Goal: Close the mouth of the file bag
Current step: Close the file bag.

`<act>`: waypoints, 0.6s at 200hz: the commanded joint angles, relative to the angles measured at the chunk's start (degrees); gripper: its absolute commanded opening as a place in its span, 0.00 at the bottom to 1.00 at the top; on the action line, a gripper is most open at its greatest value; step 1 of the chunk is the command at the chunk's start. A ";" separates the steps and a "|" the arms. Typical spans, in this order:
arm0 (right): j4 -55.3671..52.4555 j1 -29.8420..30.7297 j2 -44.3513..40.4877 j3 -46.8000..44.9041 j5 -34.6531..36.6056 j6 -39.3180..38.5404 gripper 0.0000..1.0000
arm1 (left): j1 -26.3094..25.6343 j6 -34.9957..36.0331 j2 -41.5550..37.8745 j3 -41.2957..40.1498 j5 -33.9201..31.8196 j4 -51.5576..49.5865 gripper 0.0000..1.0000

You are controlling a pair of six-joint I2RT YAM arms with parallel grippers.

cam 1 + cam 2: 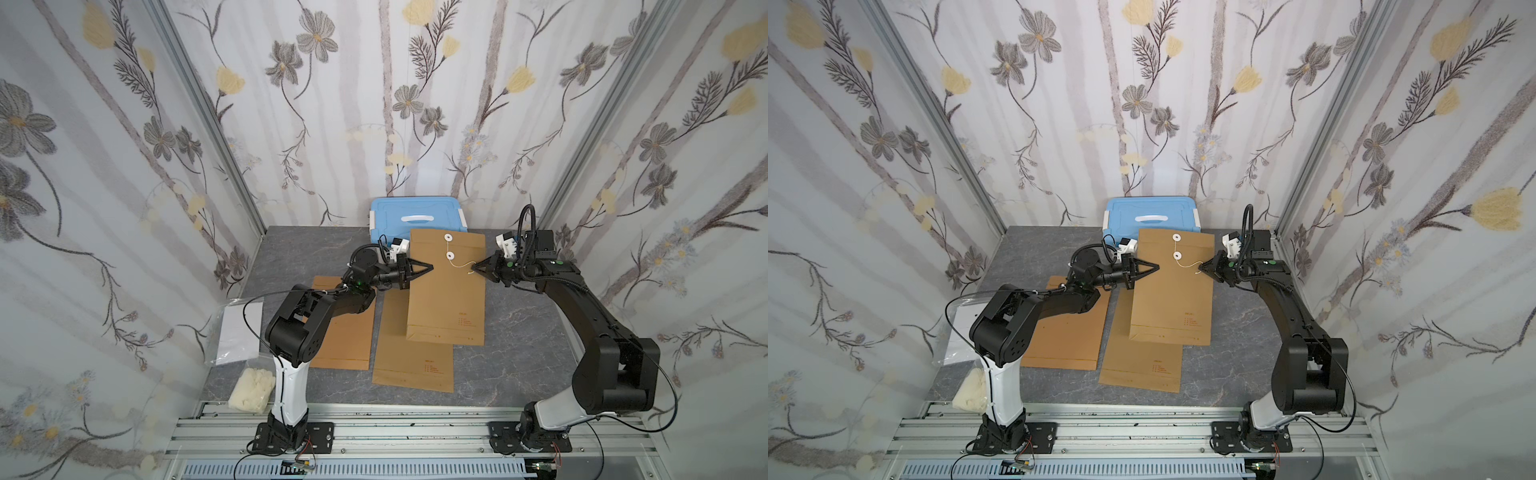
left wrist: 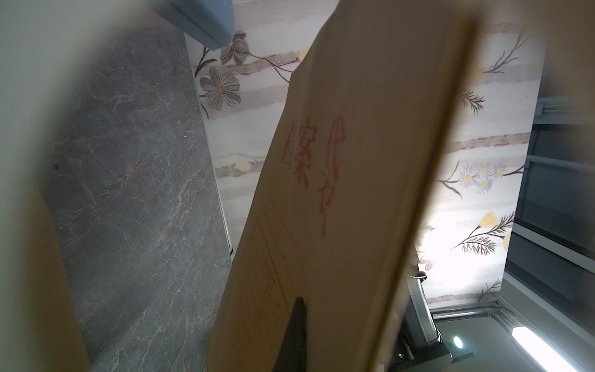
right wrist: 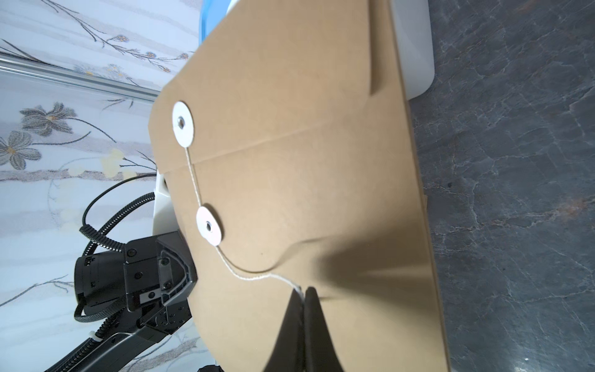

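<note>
We see the file bag (image 1: 446, 291) held in the middle of the scene, its top end raised in front of the blue box (image 1: 415, 218) and its printed face turned down toward the tabletop (image 1: 519, 332). We cannot tell whether its bottom edge rests on anything. The flap is folded over. Two white discs sit one above the other, the upper disc (image 1: 448, 237) on the flap and the lower disc (image 1: 449, 255) on the body. The string (image 3: 254, 276) runs from the upper disc down past the lower one, then curves off loosely to the side.

The right fingers (image 3: 317, 328) are pressed together on the string's end, just above the bag's surface. The left fingers (image 1: 428, 267) are clamped on the bag's opposite long edge, and the left wrist view shows one finger (image 2: 294, 338) against the printed underside.

Beneath and beside the bag, two more brown envelopes lie flat on the tabletop, one (image 1: 345, 340) under the left arm and one (image 1: 415, 365) nearer the rail. A clear plastic sleeve (image 1: 239, 332) and a pale packet (image 1: 251, 390) lie at the tabletop's left edge.
</note>
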 commanded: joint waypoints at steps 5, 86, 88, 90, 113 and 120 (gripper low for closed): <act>-1.59 -0.22 0.96 2.26 -0.76 -0.94 0.00 | -0.01 2.50 -1.03 -0.34 2.15 -1.96 0.00; -5.98 -0.30 5.88 9.99 1.12 -1.94 0.00 | -0.98 3.85 -1.67 -0.14 3.38 -2.80 0.00; -6.14 -0.31 6.06 10.11 1.11 -1.98 0.00 | -1.04 3.83 -1.64 -0.21 3.42 -2.78 0.00; -6.25 -0.32 6.17 10.29 1.17 -1.95 0.00 | -1.06 3.83 -1.56 -0.16 3.52 -2.75 0.00; -8.48 -0.40 7.91 12.63 1.44 -2.46 0.00 | -1.13 3.87 -1.61 -0.59 3.58 -2.27 0.00; -9.21 -0.41 8.36 13.38 1.51 -2.64 0.00 | -1.24 3.84 -1.62 -0.59 3.71 -1.93 0.00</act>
